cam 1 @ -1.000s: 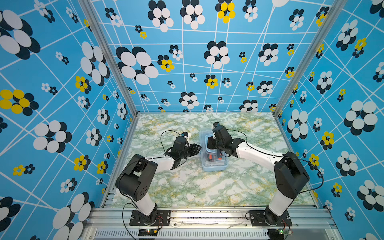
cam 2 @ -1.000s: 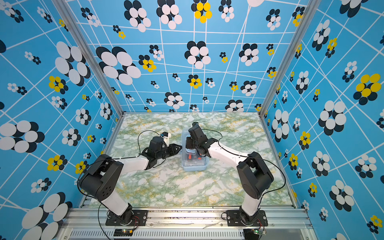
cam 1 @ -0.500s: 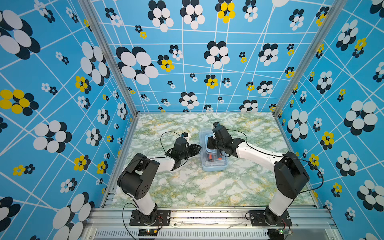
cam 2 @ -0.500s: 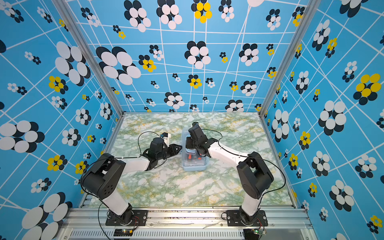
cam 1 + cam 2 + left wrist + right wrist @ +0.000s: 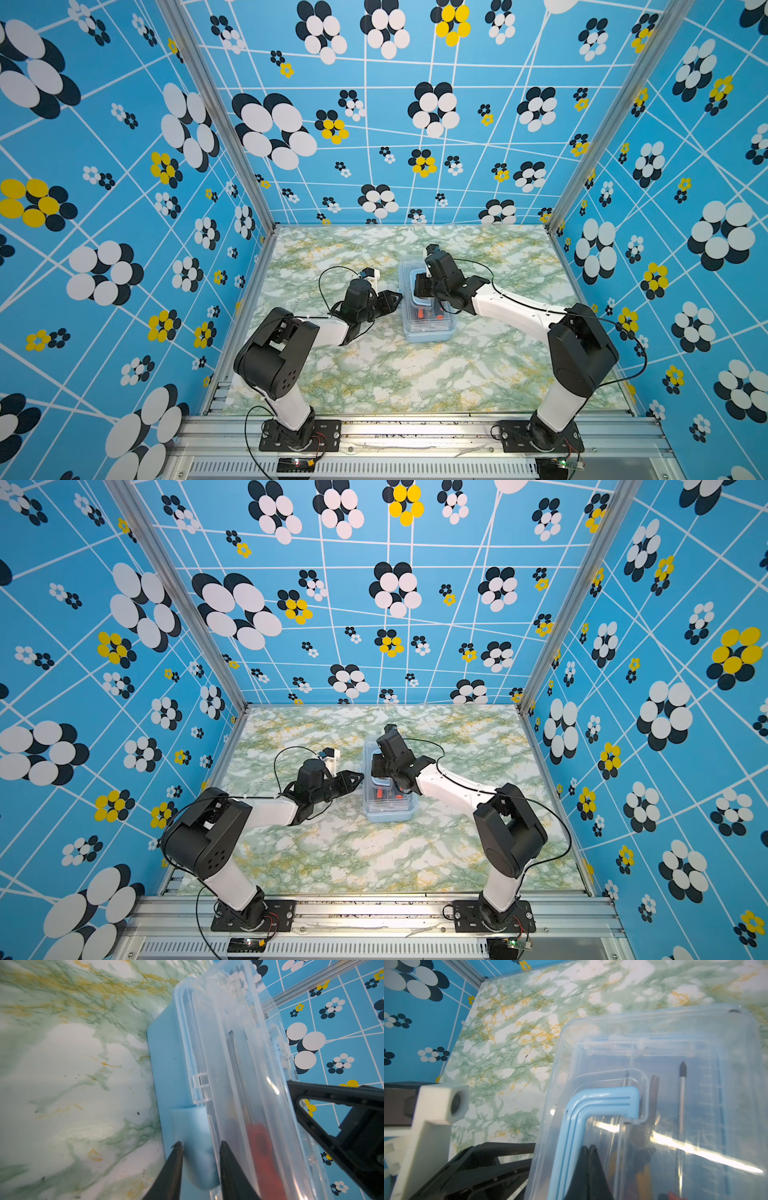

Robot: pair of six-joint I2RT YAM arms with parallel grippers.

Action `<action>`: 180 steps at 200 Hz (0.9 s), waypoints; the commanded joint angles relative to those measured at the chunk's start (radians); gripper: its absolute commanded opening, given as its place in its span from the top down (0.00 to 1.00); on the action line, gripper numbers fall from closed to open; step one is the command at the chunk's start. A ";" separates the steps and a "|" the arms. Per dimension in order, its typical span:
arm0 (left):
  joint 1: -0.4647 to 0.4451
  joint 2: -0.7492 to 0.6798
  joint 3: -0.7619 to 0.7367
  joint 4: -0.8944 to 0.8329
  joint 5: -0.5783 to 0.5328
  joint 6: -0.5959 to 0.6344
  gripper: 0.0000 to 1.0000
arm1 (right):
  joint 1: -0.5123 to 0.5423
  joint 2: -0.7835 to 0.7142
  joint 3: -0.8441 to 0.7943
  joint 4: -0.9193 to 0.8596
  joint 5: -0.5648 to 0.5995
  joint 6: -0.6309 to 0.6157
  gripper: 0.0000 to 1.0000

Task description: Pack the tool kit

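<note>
Tool kit (image 5: 428, 332) lies flat at mid-table (image 5: 374, 374), clear lid (image 5: 675, 1028) on top. Its long axis runs from the near rail toward the back wall, with one arm at each long side. The blue top handle (image 5: 602, 1103) is folded flat on the lid.

Hard to make out: the contents blur behind the plastic. An orange-handled screwdriver (image 5: 261, 1147) lies along the box's length. A steel shaft (image 5: 682, 1093) points its dark tip at the far short end, and the dark pliers (image 5: 654, 1088) read only faintly. In both top views the right arm covers much of the lid's far part.

Left hand (image 5: 200, 1147) is at the kit's left long side, set narrow, its fingers clasping the blue side latch (image 5: 193, 1126). Right hand (image 5: 588, 1149) is over the lid with fingertips pinched together and nothing between them — inside the handle's bend; contact with the lid is unclear.
</note>
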 commanded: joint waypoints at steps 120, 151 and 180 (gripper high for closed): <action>0.078 0.069 0.020 0.044 0.110 -0.048 0.70 | 0.016 0.059 -0.011 -0.100 -0.062 -0.015 1.00; 0.078 0.108 0.024 0.085 0.135 -0.077 0.74 | 0.017 0.068 0.001 -0.106 -0.063 -0.016 1.00; 0.081 0.104 0.026 0.078 0.127 -0.075 0.81 | 0.017 0.064 0.005 -0.112 -0.058 -0.020 1.00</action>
